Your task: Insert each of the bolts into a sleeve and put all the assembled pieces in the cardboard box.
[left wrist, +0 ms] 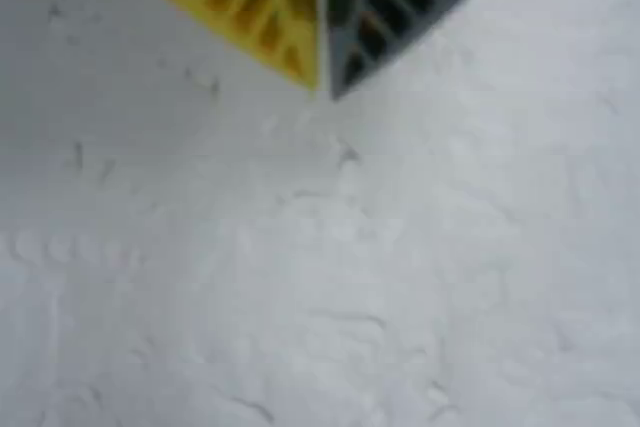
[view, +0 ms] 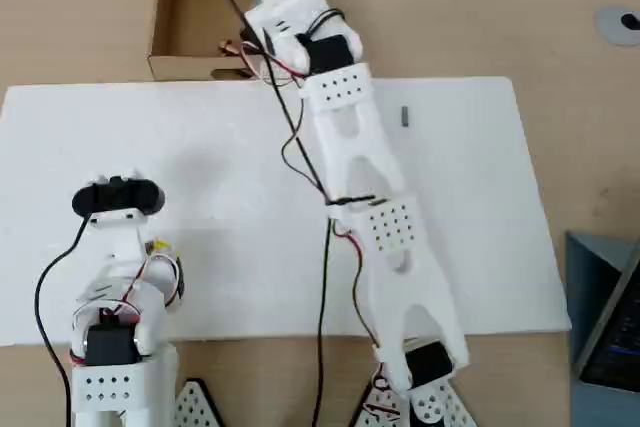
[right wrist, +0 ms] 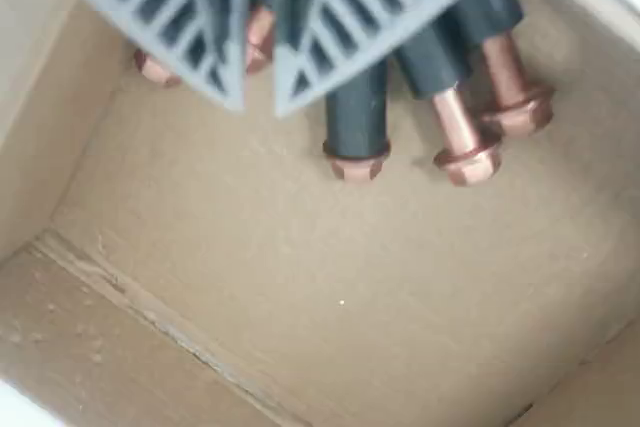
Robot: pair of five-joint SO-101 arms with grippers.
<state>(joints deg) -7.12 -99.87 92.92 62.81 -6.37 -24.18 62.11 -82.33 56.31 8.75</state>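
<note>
Judging step as deposit: right gripper [right wrist: 260,102] inside cardboard box [view: 165,42], upper left of high view, beside assembled pieces [right wrist: 357,117]; can't tell if gripping. Left gripper [left wrist: 322,82] closed, empty, over white mat [view: 200,197]. Next, likely: retract, fetch small dark part [view: 405,116], mat upper right.

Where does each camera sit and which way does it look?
High view: fixed overhead, looking down on white mat, cardboard box, both arms.
Left wrist view: on left arm, facing the mat; left gripper shows.
Right wrist view: on right arm, looking into the box at sleeved bolts; right gripper shows.
Shared: high and right wrist views see the box.
</note>
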